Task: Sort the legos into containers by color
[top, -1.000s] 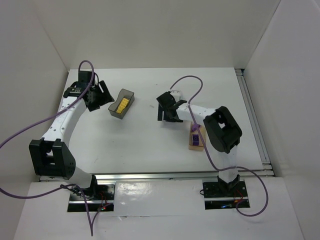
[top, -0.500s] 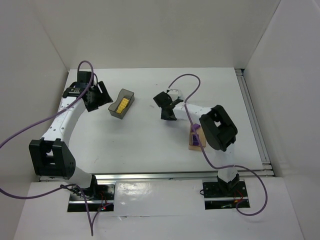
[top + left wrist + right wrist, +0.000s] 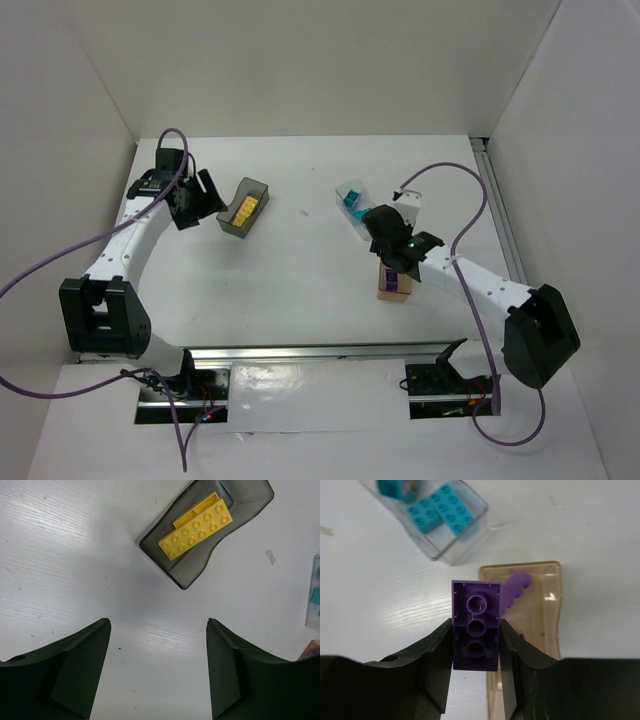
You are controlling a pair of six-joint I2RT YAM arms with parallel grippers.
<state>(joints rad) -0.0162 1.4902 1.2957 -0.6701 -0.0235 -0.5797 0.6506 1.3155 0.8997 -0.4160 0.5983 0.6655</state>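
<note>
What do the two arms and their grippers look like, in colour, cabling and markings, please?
Both arms, left arm and right arm, have white links with black joint housings. A purple cable loops along each. The left gripper and right gripper have matte black, wedge-shaped fingers. A small green light glows near the right wrist. No printed markings are legible.

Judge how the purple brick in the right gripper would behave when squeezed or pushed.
Probably stiff: the purple brick shows square, unbent edges while pinched in the right gripper. Likely light, being small and hollow underneath. Its smooth sides might slip; flat faces shouldn't roll.
</note>
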